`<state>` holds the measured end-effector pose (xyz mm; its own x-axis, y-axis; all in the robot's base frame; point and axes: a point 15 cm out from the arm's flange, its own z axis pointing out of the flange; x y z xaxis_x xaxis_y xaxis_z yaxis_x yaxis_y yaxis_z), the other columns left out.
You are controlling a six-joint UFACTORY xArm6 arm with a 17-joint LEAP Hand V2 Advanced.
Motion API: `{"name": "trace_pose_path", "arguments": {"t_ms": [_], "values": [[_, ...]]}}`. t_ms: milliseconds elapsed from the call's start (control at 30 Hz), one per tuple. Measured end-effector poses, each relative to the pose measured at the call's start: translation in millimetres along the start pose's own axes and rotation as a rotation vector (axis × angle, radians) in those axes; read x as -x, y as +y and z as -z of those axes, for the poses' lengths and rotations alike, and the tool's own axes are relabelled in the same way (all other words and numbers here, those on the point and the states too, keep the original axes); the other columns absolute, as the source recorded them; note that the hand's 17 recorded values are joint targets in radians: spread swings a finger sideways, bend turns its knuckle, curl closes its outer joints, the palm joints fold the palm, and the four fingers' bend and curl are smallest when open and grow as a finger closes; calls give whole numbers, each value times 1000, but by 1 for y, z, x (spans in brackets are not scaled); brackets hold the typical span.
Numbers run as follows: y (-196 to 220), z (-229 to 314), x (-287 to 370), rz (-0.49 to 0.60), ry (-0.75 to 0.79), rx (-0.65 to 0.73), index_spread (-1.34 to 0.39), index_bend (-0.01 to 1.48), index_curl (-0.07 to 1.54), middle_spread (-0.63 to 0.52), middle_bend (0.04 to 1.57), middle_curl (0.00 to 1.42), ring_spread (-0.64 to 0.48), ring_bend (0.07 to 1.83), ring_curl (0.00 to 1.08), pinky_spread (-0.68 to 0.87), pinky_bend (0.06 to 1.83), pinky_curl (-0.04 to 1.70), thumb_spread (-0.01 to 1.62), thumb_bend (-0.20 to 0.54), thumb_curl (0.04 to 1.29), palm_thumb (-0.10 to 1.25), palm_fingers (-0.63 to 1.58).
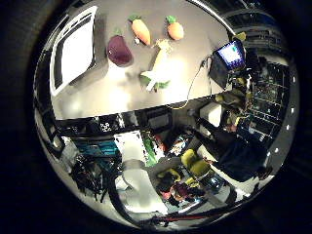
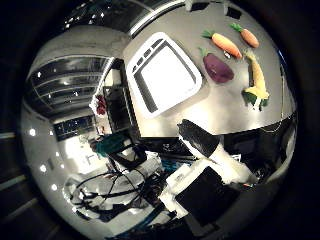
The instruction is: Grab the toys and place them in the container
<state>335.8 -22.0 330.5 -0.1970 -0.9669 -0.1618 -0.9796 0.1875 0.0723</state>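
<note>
Several plush toys lie on a grey table (image 1: 112,95): a long carrot (image 1: 141,30), a shorter carrot (image 1: 174,29), a purple eggplant (image 1: 119,50) and a yellow corn cob with green husk (image 1: 158,63). A white rectangular container (image 2: 165,75) stands beside the eggplant and holds nothing. My hand (image 2: 205,150) is high above and off the table's near edge, far from every toy. One black-tipped finger (image 2: 196,136) reaches out relaxed, and the hand is open and holds nothing.
A small lit screen (image 1: 230,53) stands at the table's corner past the corn. Below the table edge are racks, boxes and clutter on the floor (image 1: 161,161). Bare tabletop lies between the toys and the near edge.
</note>
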Motion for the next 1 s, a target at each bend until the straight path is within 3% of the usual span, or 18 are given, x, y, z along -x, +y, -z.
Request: {"name": "trace_pose_path", "arguments": {"t_ms": [467, 633, 1000], "values": [[-41, 7, -27, 52, 34, -31, -319, 158, 274, 40, 285, 346, 166, 334, 239, 416, 327, 294, 1130, -19, 326, 701, 239], [-80, -1, -45, 48, 53, -42, -318, 155, 273, 38, 284, 343, 164, 343, 239, 416, 326, 295, 1129, -19, 329, 701, 242], [-206, 5, -109, -37, 69, -137, -259, 131, 241, 40, 295, 347, 148, 415, 250, 400, 378, 308, 1114, -26, 316, 627, 193]]}}
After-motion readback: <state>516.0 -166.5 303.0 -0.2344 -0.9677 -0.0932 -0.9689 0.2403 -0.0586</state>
